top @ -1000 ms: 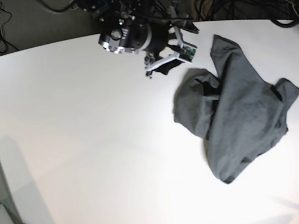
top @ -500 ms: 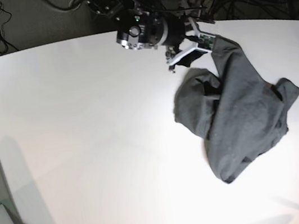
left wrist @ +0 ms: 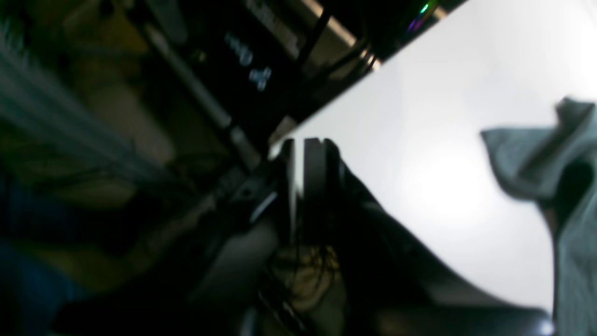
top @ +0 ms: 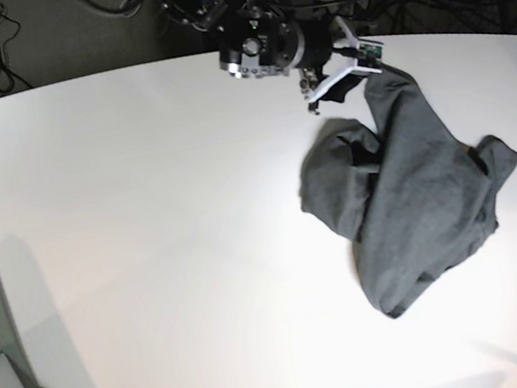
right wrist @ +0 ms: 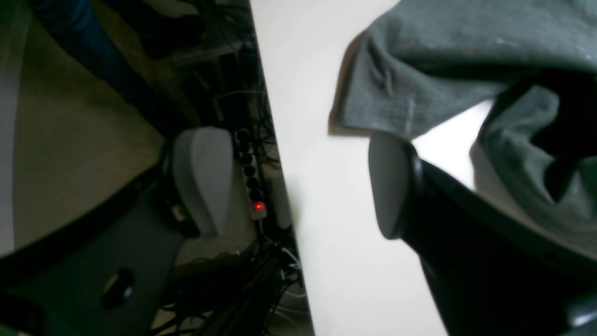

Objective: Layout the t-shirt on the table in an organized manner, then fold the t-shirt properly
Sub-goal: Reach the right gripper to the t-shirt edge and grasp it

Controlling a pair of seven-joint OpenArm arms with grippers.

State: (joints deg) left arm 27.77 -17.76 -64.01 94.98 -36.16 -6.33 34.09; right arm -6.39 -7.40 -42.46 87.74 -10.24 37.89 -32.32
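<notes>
The crumpled grey t-shirt [top: 406,190] lies on the right part of the white table [top: 149,251], the right gripper [top: 348,64] gaping wide and empty beside its far corner, while the left gripper [left wrist: 305,161] is closed on nothing.

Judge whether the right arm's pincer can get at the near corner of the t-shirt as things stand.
Probably yes. The right pincer is open, one finger right beside the t-shirt corner, bare table between them and nothing blocking.
</notes>
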